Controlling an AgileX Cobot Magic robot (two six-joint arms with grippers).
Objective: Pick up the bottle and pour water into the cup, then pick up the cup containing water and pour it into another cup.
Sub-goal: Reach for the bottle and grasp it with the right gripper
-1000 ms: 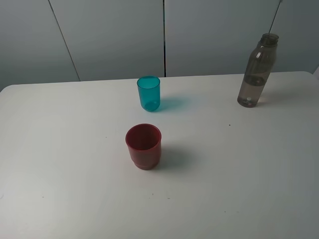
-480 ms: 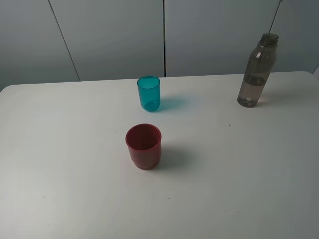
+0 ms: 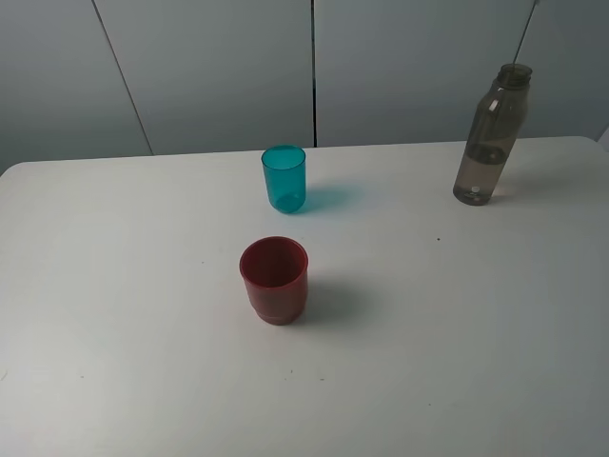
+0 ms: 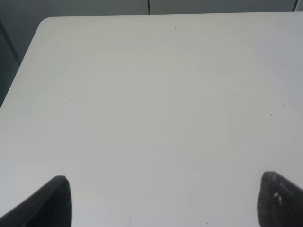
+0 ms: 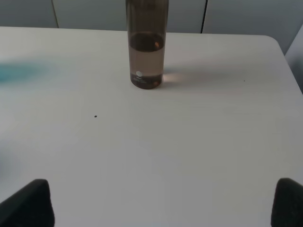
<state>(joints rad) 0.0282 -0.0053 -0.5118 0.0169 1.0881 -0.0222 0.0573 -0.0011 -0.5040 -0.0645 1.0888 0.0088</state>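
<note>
The bottle [image 3: 490, 133], exterior high: stands upright at the far right of the desk [image 3: 428, 324], well apart from both cups.
The cup [image 3: 284, 179], exterior high: teal, upright, towards the far middle; no water can be made out inside it.
Another cup [image 3: 274, 279], exterior high: red, upright, nearer than the teal one and slightly left of it, the two apart.
Only in this view: all three things together and how they lie; no arm or fingers appear here.
Risk, from this view: the bottle is tall and slim, so a glancing approach could tip it. The cups are light, and a pour off the teal rim would wet the desk.
Left wrist: bare desk [image 4: 151, 94] only, none of the task's things.
Left fingers [image 4: 54, 203]: spread wide, grasping nothing.
Only in this view: this arm is far from any cup, so the later cup pour has a long reach ahead.
Right wrist: the bottle [image 5: 147, 52] is straight ahead, far off, with its neck cut off by the frame.
Right fingers [image 5: 289, 201]: spread wide, grasping nothing.
Only in this view: water fills only the lower part of the bottle.
Risk, from this view: a low fill calls for a steep tilt, and water may then rush past the narrow teal mouth. The smooth body could slip in a loose grasp.
</note>
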